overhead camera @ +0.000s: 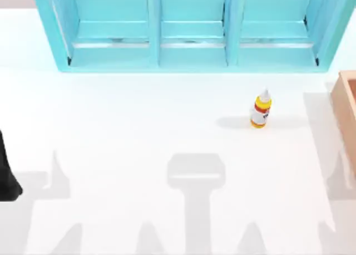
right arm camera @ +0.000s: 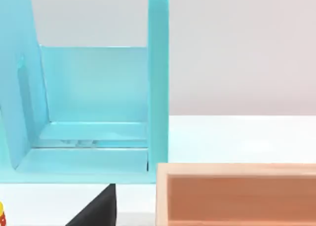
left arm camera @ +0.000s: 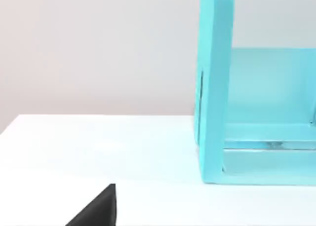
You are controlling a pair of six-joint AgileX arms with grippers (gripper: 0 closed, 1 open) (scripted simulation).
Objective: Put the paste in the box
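Note:
The paste [overhead camera: 261, 109], a small yellow bottle with a white nozzle and a white-and-red label, stands upright on the white table right of centre. A sliver of the paste [right arm camera: 1, 215] also shows in the right wrist view. The tan box [overhead camera: 347, 107] sits at the table's right edge, a short way right of the paste. In the right wrist view the box [right arm camera: 237, 168] lies close ahead, beside the shelf unit. My left arm [overhead camera: 8, 177] is parked at the table's left edge. A dark part of my left gripper [left arm camera: 98, 211] and of my right gripper [right arm camera: 98, 208] shows in each wrist view.
A large turquoise three-compartment shelf unit [overhead camera: 192, 29] runs along the back of the table. Its left end wall [left arm camera: 215, 88] shows in the left wrist view and its right end wall [right arm camera: 158, 83] in the right wrist view. White tabletop [overhead camera: 139, 127] stretches between my left arm and the paste.

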